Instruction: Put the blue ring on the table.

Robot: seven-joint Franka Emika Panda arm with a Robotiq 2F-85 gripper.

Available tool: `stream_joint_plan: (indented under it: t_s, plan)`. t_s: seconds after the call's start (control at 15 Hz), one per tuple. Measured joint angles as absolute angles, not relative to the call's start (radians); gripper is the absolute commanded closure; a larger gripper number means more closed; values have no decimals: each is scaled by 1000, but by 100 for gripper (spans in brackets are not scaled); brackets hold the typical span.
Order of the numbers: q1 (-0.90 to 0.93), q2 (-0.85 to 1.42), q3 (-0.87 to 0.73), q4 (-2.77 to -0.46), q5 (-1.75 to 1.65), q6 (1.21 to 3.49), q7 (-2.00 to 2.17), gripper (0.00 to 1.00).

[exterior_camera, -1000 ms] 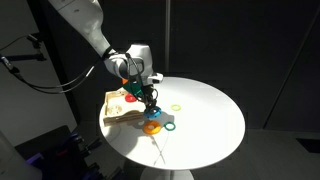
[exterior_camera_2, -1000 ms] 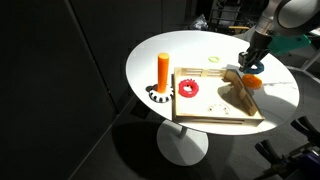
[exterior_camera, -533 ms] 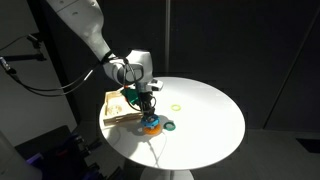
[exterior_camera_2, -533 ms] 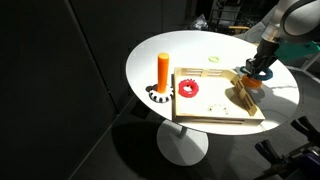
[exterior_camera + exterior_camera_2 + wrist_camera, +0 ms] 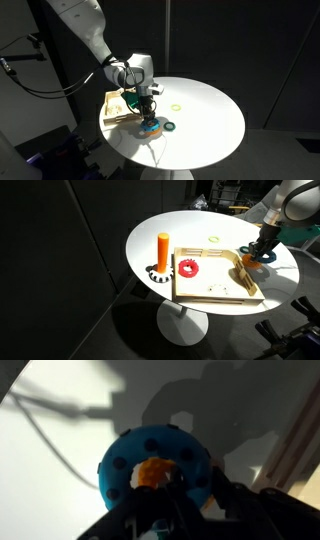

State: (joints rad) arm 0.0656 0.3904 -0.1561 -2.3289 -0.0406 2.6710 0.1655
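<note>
The blue ring (image 5: 150,452), light blue with dark dots, is held just above an orange piece (image 5: 152,473) on the white table (image 5: 205,120), next to the wooden tray's corner. In both exterior views my gripper (image 5: 148,113) (image 5: 264,248) is low over the orange piece. In the wrist view my gripper (image 5: 197,482) stands with one finger over the ring's hole and the other finger (image 5: 226,490) outside its rim. The ring's band is between them. The jaws are closed on it.
The wooden tray (image 5: 215,288) holds a red ring (image 5: 188,268). An orange peg (image 5: 163,248) stands on a white base with dark notches beside the tray. A dark green ring (image 5: 170,126) lies right by the orange piece. A yellow ring (image 5: 177,107) lies further out on the table.
My gripper has brought the blue ring across and down over the orange piece. The other rings have not moved.
</note>
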Motion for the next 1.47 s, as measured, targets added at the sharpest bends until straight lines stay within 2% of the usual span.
stream_joint_plan:
  t_s: [0.27,0.33,0.73,1.47]
  plan:
    - [66,394,-158,-2329,-54,2671,167,3]
    - [66,394,-158,-2329,-54,2671,167,0]
    - [47,375,-112,-2326,-23,2613,149,0]
    - [28,195,-35,-2241,20,2134,95,0]
